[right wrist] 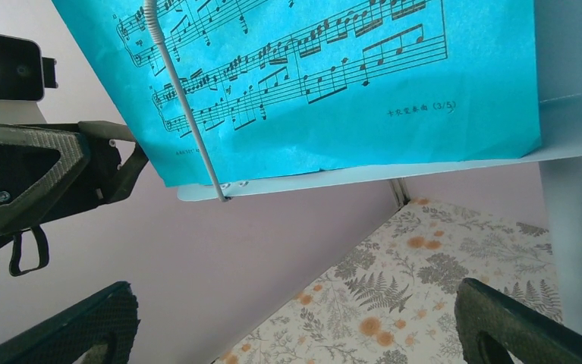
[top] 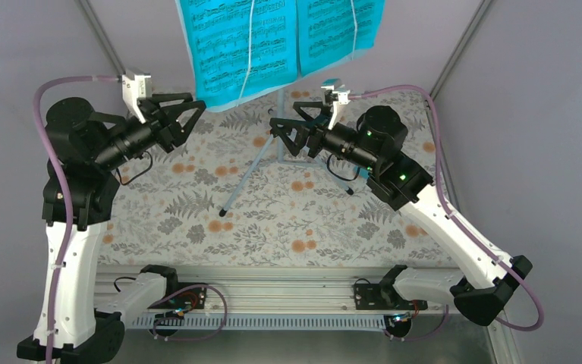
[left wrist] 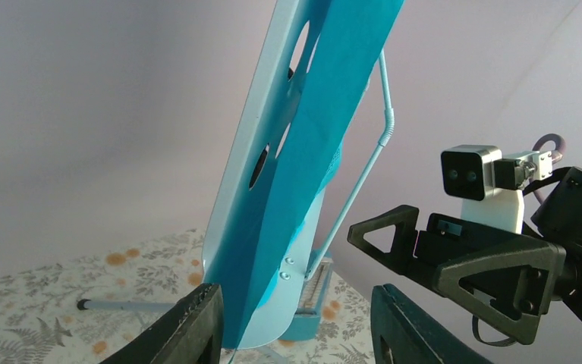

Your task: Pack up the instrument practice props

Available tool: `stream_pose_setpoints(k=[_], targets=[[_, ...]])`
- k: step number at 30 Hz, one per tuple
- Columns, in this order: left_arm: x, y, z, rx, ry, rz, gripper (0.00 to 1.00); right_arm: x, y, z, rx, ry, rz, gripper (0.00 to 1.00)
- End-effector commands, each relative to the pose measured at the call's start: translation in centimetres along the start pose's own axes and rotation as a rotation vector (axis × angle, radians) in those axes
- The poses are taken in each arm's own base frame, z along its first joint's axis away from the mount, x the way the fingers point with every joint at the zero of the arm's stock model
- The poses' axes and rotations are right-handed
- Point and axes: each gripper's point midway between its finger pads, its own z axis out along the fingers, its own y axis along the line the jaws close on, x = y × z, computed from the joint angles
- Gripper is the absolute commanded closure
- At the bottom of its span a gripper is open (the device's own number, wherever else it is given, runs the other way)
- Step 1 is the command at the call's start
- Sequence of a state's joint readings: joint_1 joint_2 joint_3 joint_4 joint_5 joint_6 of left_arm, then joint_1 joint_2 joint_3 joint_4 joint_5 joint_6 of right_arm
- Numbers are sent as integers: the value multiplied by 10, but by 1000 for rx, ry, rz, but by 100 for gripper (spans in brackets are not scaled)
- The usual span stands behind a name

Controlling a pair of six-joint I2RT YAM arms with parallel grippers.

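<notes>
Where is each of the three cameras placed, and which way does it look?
Top: above and behind the bases, looking down on the table, stand and pages; the left arm and right arm show.
Left wrist: on the left arm, looking along the left fingers at the stand's edge; those fingers show.
Right wrist: on the right arm, looking up at the pages; the right fingers show.
Shared: both wrist views show stand, pages and the other arm's fingers.

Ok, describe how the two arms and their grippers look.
The left arm and right arm have white links, black joints and a looping lilac cable each. The left gripper and right gripper have black fingers with triangular cut-outs. Small green lights dot the right arm.
</notes>
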State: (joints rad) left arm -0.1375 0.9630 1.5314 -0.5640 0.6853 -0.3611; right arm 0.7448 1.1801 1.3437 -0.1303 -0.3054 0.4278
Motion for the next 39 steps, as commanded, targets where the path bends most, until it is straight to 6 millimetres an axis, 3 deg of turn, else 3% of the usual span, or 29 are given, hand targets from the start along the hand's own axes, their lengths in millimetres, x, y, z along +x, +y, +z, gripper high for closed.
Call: stream_pose_setpoints(k=[1, 15, 27, 39], targets=[[3, -5, 1, 31, 29, -41, 52, 2, 1, -1, -7, 5, 7, 2], [8, -10, 6, 93, 58, -60, 75, 6, -2, -1, 5, 8, -1, 1], [7, -5, 13, 89, 80, -47, 67, 2, 3, 2, -25, 1, -2, 1], [4, -5, 23, 133, 91, -42, 68, -6, 17, 12, -109, 2, 9, 2]])
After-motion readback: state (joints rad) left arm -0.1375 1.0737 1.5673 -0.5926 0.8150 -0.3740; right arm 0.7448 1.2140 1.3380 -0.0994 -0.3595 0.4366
